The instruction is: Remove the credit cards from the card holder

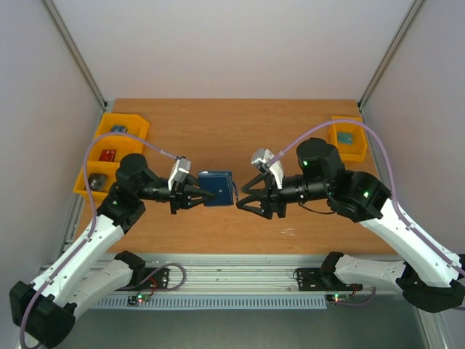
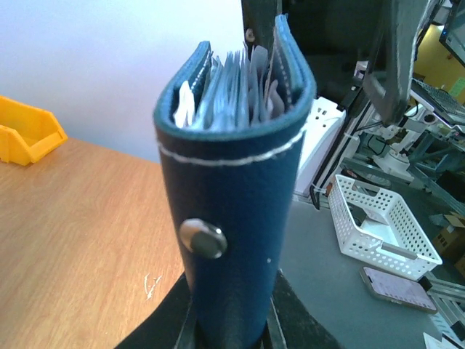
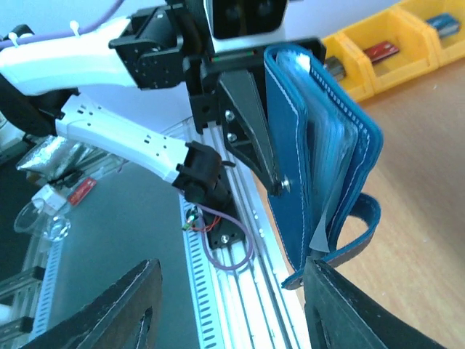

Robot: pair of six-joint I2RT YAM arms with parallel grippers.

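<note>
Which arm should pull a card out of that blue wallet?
Right. The right jaws stand open beside the small navy-blue leather card holder, while the left jaws are clamped on it.

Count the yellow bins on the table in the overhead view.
4. Three bins line the left edge: far, middle, near. One sits far right. None looks hidden.
</note>
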